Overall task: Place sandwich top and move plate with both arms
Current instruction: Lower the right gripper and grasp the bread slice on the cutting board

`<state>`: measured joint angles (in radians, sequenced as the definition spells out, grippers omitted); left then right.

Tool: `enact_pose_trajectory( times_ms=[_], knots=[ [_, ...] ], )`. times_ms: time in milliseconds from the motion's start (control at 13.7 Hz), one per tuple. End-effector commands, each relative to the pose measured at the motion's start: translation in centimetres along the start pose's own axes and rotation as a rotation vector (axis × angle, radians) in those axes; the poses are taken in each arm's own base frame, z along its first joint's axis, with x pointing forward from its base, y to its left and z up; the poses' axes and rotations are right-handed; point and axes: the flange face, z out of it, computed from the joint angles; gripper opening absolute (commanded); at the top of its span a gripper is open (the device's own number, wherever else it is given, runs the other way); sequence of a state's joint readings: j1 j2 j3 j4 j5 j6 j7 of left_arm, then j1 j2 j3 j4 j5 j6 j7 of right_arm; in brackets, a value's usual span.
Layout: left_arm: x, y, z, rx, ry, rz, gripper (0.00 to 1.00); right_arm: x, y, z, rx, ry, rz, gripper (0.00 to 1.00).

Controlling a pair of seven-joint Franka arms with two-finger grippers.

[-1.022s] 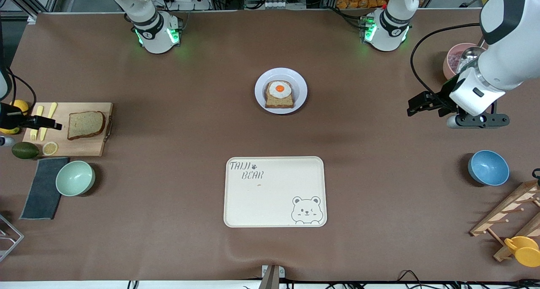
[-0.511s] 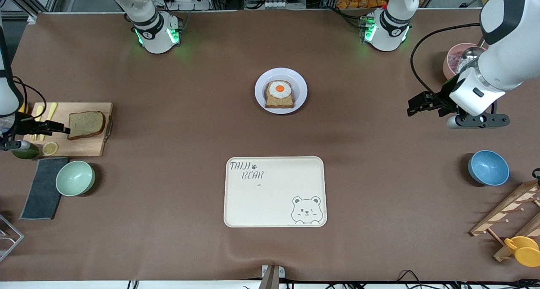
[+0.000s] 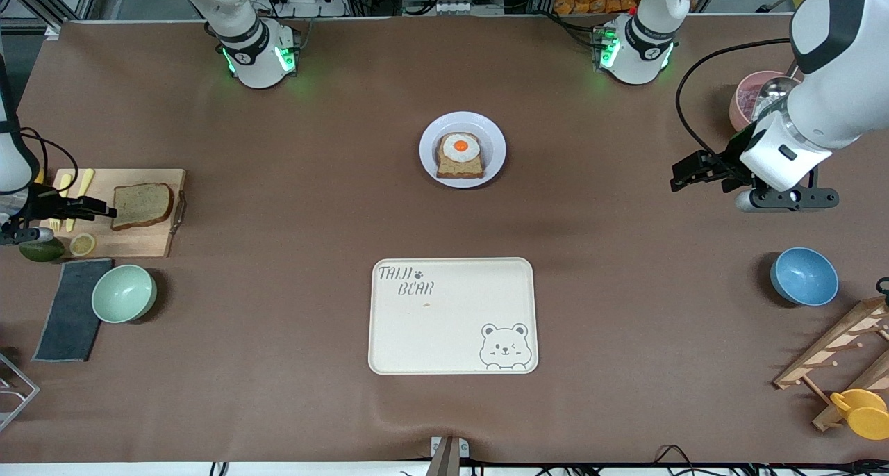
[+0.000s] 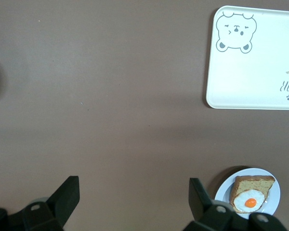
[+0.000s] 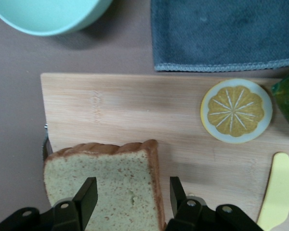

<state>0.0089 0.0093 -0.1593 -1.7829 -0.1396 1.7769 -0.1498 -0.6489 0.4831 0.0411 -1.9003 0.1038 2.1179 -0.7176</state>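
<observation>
My right gripper's fingers (image 5: 86,197) stand apart, spread over the crust end of the sandwich top (image 5: 103,185), not clamped on it. That plain slice (image 3: 142,205) lies flat on the wooden cutting board (image 3: 149,243) at the right arm's end of the table, and my right gripper (image 3: 97,208) hangs low over the board at the slice's edge. On the same board a lemon slice (image 5: 236,111) lies beside the bread, with a pale yellow knife (image 5: 277,190) close by it. Off the board, nearer the front camera, lie a grey cloth (image 5: 224,33) and a green bowl (image 3: 123,293).

My left gripper (image 4: 132,195) waits with its fingers (image 4: 198,197) wide apart, holding nothing, above bare tabletop toward the left arm's end (image 3: 687,173).

The plate (image 3: 494,140) sits mid-table between both arms' ends, carrying the egg-topped slice (image 3: 460,156). The cream bear tray (image 3: 453,315) lies nearer the front camera than the plate, well apart from it.
</observation>
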Motion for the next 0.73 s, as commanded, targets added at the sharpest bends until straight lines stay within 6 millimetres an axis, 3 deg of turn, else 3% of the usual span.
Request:
enact_pose_trajectory(
  times_ms=[0, 219, 438, 511, 657],
  knots=[
    [-0.6, 1.8, 0.9, -0.014, -0.017, 0.033, 1.0, 0.0, 0.9, 1.4, 0.029, 0.009, -0.002, 0.69],
    [-2.0, 5.0, 2.9, -0.018, -0.063, 0.078, 1.0, -0.1, 1.2, 2.0, 0.032, 0.006, -0.018, 0.66],
    [-3.0, 7.6, 5.3, -0.066, -0.123, 0.096, 1.0, -0.4, 2.0, 3.0, 0.058, 0.015, -0.04, 0.5],
    [-2.7, 8.0, 6.5, -0.065, -0.143, 0.101, 1.0, -0.4, 2.1, 3.1, 0.065, 0.028, -0.058, 0.42],
    [-2.1, 8.4, 9.2, -0.062, -0.189, 0.104, 1.0, -0.6, 2.3, 3.2, 0.072, 0.032, -0.067, 0.12]
  ],
)
